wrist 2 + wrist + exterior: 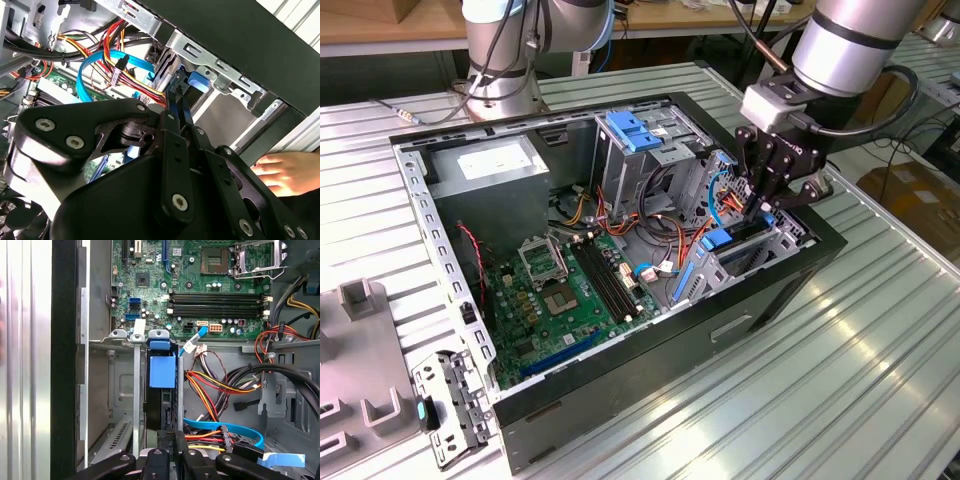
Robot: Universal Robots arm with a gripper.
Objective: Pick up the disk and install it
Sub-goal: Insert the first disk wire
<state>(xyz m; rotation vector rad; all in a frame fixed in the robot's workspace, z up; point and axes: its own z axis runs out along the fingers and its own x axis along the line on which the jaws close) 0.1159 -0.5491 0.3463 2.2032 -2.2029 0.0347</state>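
I've got the gripper (767, 203) down inside the case (800, 265), fingers pinched on the disk's (161, 390) edge. Disk sits upright in the drive bay (125, 390) by the case wall, beside the cables (220, 385).

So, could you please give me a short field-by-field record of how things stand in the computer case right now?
gripper: down inside the computer case, at the exterior view's right
disk: standing on edge in the drive bay, blue rails showing
grip: fingers closed on the disk's near edge
motherboard: bare, processor socket empty
hand: a person's, beside the case in the second wrist view
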